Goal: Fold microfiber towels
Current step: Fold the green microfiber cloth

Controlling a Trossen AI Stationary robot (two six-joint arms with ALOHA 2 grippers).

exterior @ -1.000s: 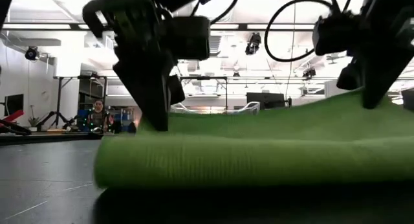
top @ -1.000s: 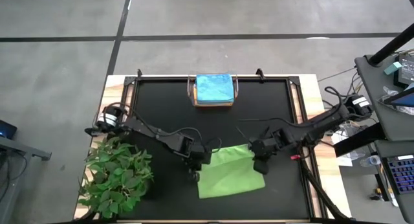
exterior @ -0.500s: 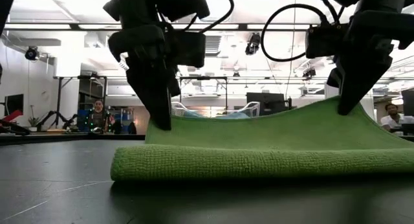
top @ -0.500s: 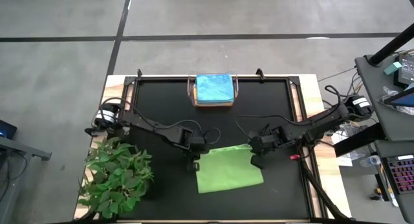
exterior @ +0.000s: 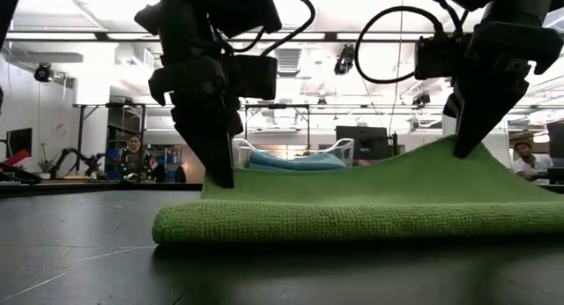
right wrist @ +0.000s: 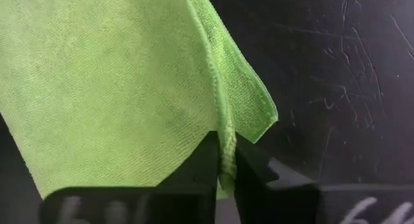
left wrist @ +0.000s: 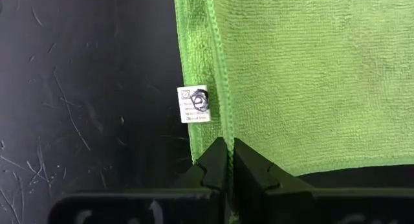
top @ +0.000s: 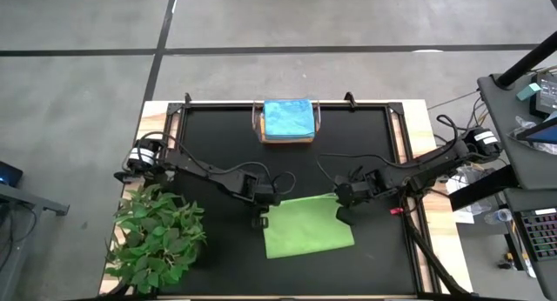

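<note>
A lime green towel lies folded in two on the black mat, its fold toward the near edge. My left gripper is shut on its far left corner. My right gripper is shut on its far right corner. Both show in the low view, the left gripper low by the mat and the right gripper a little higher. A white label sticks out of the towel's left edge. My left gripper pinches the hem at the towel's far left corner between its two fingers, coming steeply from above. The corner sits low, close to the mat, and the cloth behind it lies flat. My right gripper pinches the hem of the upper layer at the far right corner between its two fingers, slanting down from above. That corner is held a little off the mat, and the cloth slopes down from it toward the fold. The lower layer's corner juts out beside it.
A clear bin holding a light blue towel stands at the far middle of the mat; it shows behind the green towel in the low view. A leafy plant fills the near left corner. People stand in the room beyond.
Both grippers have tipped, and the left one has gone toward the far edge with its corner. The towel has slid away from the near edge; its bulging near fold has flattened, and the raised right side has sunk lower.
</note>
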